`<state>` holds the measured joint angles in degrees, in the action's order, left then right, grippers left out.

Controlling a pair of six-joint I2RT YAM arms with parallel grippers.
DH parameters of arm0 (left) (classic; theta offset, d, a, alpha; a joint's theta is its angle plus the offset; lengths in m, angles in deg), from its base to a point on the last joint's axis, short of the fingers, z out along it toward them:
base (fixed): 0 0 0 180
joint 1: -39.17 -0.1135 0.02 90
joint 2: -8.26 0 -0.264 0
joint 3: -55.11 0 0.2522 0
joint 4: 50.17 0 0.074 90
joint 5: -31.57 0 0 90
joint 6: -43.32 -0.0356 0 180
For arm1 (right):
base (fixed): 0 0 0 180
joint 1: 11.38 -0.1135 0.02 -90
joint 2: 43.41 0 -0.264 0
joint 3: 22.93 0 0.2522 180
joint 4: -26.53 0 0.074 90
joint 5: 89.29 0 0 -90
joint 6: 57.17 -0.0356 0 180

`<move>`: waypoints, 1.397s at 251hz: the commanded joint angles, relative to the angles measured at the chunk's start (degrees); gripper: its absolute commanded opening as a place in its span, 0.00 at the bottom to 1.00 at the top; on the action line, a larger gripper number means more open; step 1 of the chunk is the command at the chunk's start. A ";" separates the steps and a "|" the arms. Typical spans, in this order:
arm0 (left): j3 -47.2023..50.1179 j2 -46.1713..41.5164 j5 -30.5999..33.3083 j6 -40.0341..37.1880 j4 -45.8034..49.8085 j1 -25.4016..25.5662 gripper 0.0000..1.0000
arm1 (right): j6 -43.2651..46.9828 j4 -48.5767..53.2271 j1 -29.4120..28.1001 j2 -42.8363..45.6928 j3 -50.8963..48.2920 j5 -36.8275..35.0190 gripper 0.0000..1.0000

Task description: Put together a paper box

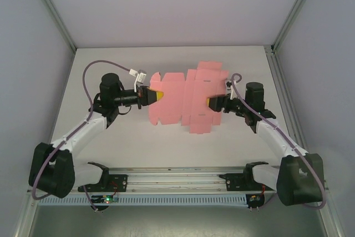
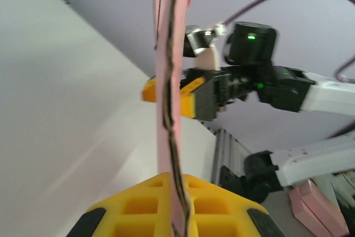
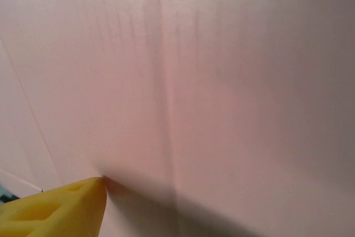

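Left hand (image 1: 158,96) pinches the flat pink die-cut card sheet (image 1: 180,95); right hand (image 1: 210,102) straddles its far edge, grip unclear. Best fold gently along a crease.

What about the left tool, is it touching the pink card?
Touching. The left wrist view shows the pink card edge-on, clamped between the left tool's yellow fingers.
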<state>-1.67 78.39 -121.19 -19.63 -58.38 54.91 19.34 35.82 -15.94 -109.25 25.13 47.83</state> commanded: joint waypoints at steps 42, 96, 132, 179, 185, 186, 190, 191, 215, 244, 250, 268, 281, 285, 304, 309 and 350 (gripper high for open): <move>2.46 -8.69 8.63 -3.90 1.25 1.83 0.00 | 5.32 -7.79 1.15 5.83 -4.46 15.14 0.57; 3.30 -8.93 14.42 -4.38 1.15 1.82 0.00 | 6.16 -4.29 1.53 12.41 -5.03 12.93 0.50; 4.09 -8.78 17.76 -3.40 0.58 1.80 0.00 | 8.00 -0.12 1.57 15.43 -4.96 11.93 0.47; 4.87 -8.96 19.78 -2.04 0.52 1.83 0.00 | 8.66 0.12 1.63 16.32 -5.26 13.53 0.36; 4.95 -8.97 19.63 -1.76 0.05 1.80 0.00 | 8.88 -0.01 1.65 16.12 -5.23 14.59 0.35; 4.96 -9.01 19.62 -1.66 -0.02 1.81 0.00 | 8.91 -0.05 1.61 16.02 -5.22 14.81 0.35; 5.02 -8.98 19.65 -1.46 -0.21 1.79 0.00 | 8.93 -0.25 1.59 15.82 -5.25 15.58 0.35; 5.00 -8.97 19.67 -1.42 -0.24 1.81 0.00 | 8.93 -0.31 1.58 15.74 -5.27 15.70 0.35; 5.43 -8.95 20.53 0.06 -1.72 1.83 0.00 | 9.28 -0.05 1.57 13.80 -5.03 17.11 0.30; 5.62 -8.96 23.05 0.53 -1.50 1.80 0.00 | 10.24 0.42 1.53 12.28 -4.78 16.77 0.12; 5.56 -8.95 23.20 0.52 -1.32 1.75 0.00 | 10.46 0.29 1.40 12.15 -4.82 16.68 0.06; 5.22 -8.88 23.39 0.77 -0.53 1.82 0.00 | 11.26 0.54 0.35 11.89 -4.30 14.12 0.00; 4.47 -8.77 24.03 -0.31 2.35 1.82 0.06 | 13.69 3.65 -1.30 11.56 -2.57 10.08 0.00; 4.04 -8.86 24.74 -0.95 4.03 1.83 0.17 | 15.43 5.76 -2.04 11.32 -1.60 8.37 0.00; 1.75 -9.82 33.14 -3.46 13.58 1.84 0.99 | 23.35 16.35 -6.75 9.49 3.85 -2.56 0.00; 0.82 -10.14 36.43 -4.07 16.69 1.82 1.00 | 25.03 19.26 -8.26 8.56 5.72 -6.55 0.00; -8.33 -11.24 54.88 -6.02 37.36 1.83 1.00 | 35.11 39.26 -15.22 -5.43 21.67 -24.24 0.00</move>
<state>-3.11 69.25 -81.89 -22.36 -37.31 56.42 42.90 57.62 -28.18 -106.74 37.07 39.59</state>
